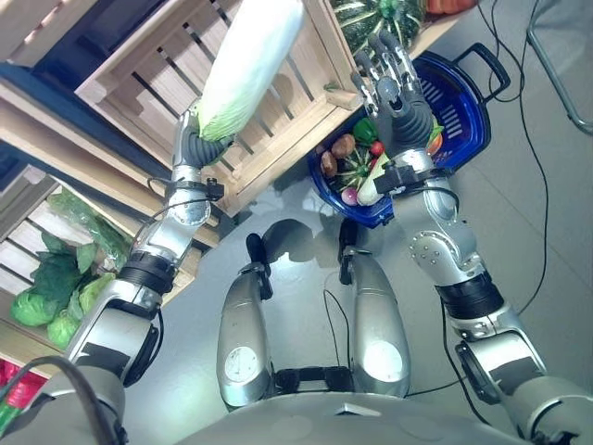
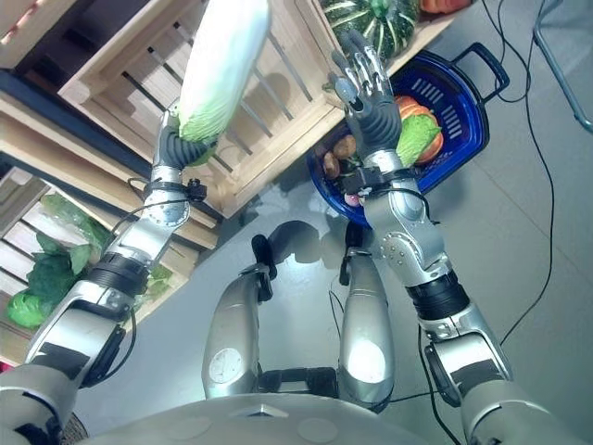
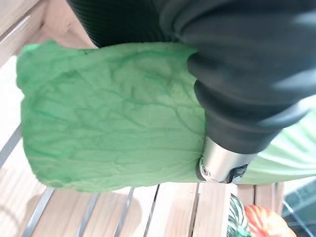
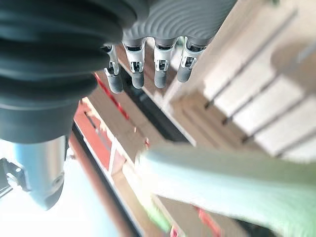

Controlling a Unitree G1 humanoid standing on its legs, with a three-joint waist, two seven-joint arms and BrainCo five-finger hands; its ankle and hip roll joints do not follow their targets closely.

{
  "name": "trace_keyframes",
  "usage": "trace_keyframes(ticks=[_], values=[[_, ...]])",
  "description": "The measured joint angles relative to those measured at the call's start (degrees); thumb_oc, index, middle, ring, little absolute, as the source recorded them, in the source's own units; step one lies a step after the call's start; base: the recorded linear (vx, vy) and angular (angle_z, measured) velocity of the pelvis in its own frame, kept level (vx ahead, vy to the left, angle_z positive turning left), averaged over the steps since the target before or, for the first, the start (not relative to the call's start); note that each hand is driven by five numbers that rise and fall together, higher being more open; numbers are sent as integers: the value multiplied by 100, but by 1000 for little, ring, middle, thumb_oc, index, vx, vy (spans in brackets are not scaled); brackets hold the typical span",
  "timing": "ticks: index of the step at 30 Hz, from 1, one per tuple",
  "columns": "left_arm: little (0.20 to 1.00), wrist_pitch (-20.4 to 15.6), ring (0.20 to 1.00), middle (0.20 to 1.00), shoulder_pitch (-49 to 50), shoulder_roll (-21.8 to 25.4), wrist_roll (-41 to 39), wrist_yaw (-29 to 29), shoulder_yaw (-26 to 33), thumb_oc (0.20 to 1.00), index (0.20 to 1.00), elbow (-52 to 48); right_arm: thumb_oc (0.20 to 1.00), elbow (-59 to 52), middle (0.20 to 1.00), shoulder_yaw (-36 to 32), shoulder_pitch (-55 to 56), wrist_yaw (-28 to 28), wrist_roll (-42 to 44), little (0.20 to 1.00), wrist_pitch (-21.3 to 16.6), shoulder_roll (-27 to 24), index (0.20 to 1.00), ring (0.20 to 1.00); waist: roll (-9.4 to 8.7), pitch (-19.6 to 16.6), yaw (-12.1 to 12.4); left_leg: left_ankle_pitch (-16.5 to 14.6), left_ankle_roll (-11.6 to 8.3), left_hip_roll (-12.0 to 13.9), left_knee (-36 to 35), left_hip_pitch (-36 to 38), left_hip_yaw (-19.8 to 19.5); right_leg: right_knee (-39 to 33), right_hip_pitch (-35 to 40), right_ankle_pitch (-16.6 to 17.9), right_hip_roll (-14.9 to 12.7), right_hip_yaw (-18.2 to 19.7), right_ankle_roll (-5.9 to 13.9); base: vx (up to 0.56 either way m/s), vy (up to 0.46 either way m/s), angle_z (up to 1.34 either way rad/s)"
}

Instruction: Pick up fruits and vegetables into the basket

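The left hand (image 1: 206,146) grips a long cabbage (image 1: 250,67) over a wooden crate (image 1: 278,139). The right hand (image 1: 394,88), fingers spread, hovers above a blue basket (image 1: 463,130).

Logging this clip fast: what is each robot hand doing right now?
Left robot hand: closed on the napa cabbage, held up by the wooden crate.
Right robot hand: open, empty, above the blue basket.

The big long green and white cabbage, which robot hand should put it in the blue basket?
Probably the right hand, after taking it from the left: the left hand already holds the long pale-green and white cabbage up before the slatted wooden crate. The right hand is open and empty above the blue plastic basket.
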Motion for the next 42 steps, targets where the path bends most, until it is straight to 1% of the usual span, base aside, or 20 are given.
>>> trace_keyframes(ticks=[3, 5, 8, 12, 21, 26, 30, 34, 39, 42], values=[[200, -8, 200, 200, 14, 12, 330, 2, -135, 200, 200, -59, 1000, 53, 1000, 186, -18, -26, 45, 1000, 31, 52, 1000, 1000, -45, -9, 34, -20, 19, -27, 2, 116, -59, -12, 176, -62, -40, -54, 64, 42, -26, 11], [200, -15, 200, 200, 8, 28, 541, 2, -166, 200, 200, -174, 1000, 98, 1000, 232, -22, -117, 45, 1000, 66, 90, 1000, 1000, -99, -13, 52, -33, 39, -41, 11, 120, -57, -7, 191, -62, -66, -66, 67, 31, -5, 7], [200, -11, 200, 200, -1, 178, 835, 29, -353, 200, 200, -300, 1000, 318, 1000, 293, -28, -390, 45, 1000, 189, 97, 1000, 1000, -195, -16, 67, -33, 40, -41, 19, 126, -58, -28, 223, -62, -84, -95, 68, 26, 5, 6], [200, 30, 200, 200, -11, 236, 1137, 132, -531, 200, 200, -387, 1000, 588, 1000, 422, -29, -746, 97, 1000, 216, 104, 1000, 1000, -200, -16, 123, -19, 56, -42, 14, 175, -47, -52, 263, -60, -81, -97, 70, 0, 0, 0], [200, 540, 200, 200, -201, 231, 1438, 269, -663, 200, 200, -393, 1000, 858, 1000, 455, -153, -1411, 273, 1000, 190, 272, 1000, 1000, -201, -16, 150, -35, 40, -44, 5, 232, -55, -96, 359, -46, -78, -120, 53, 0, 0, 0], [200, 956, 200, 200, -290, 233, 1725, 254, -780, 200, 200, -583, 1000, 906, 1000, 471, -192, -1622, 352, 1000, 179, 271, 1000, 1000, -202, -16, 153, -35, 40, -44, 6, 241, -55, -97, 370, -46, -78, -120, 53, 0, 0, 0], [200, 1152, 200, 200, -398, 239, 2132, 128, -936, 200, 200, -667, 1000, 908, 1000, 582, -193, -1590, 547, 1000, 147, 269, 1000, 1000, -203, -17, 163, -37, 40, -45, 4, 252, -56, -102, 384, -57, -81, -121, 70, 0, 0, 0], [200, 1256, 200, 200, -400, 231, 2516, -51, -1054, 200, 200, -876, 1000, 904, 1000, 665, -192, -1316, 862, 1000, 11, 293, 1000, 1000, -203, -17, 167, -39, 40, -46, -5, 252, -56, -113, 387, -63, -85, -134, 79, -8, -5, 0], [200, 1298, 200, 200, -405, 316, 3006, -357, -1067, 200, 200, -1032, 1000, 900, 1000, 645, -192, -1119, 1002, 1000, -50, 228, 1000, 1000, -203, -17, 174, -37, 40, -46, -30, 251, -83, -181, 422, -40, -85, -185, 62, -32, -13, 2], [200, 1297, 200, 200, -423, 398, 3343, -493, -1173, 200, 200, -1032, 1000, 899, 1000, 646, -191, -862, 1165, 1000, -87, 177, 1000, 1000, -203, -17, 183, -38, 41, -49, -36, 233, -99, -200, 425, -38, -89, -215, 64, -21, -10, 4]])
